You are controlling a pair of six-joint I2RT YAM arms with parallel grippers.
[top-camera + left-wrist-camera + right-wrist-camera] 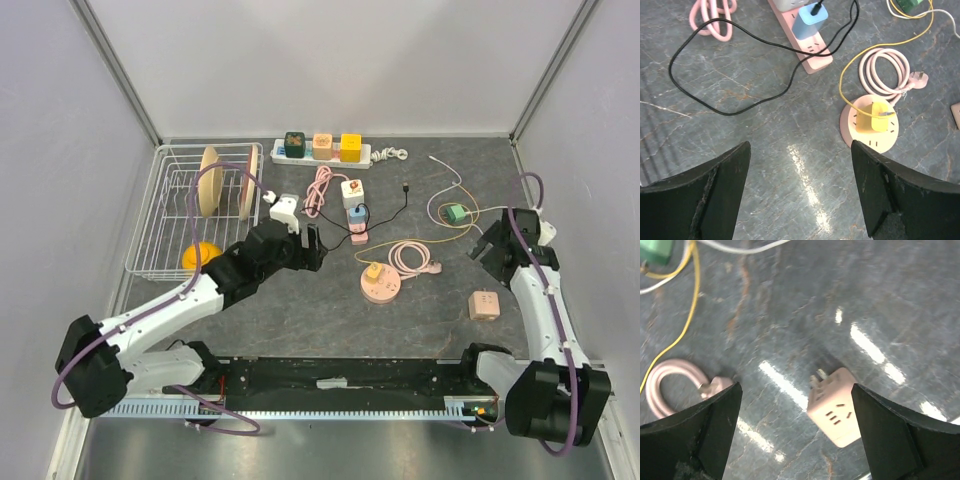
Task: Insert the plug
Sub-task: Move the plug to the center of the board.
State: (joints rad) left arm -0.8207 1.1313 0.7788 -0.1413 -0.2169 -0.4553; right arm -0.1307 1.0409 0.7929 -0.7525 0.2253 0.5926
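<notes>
Blue plug (810, 21) is sitting pushed home in the pink power strip (812, 52), at 12 o'clock in the left wrist view. Insertion is looking unfinished, in my judgement, with grasping and plugging in remaining. Left pincer (800, 145) is hovering over the table (765, 150), jaws spread wide, gripping nothing. Right pincer (796, 386) is hanging fully released above a pink cube adapter (837, 412) at 5 o'clock, touching nothing.

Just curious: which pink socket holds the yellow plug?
The round pink socket; the long pink strip holds a blue charger, the pink cube nothing.
</notes>
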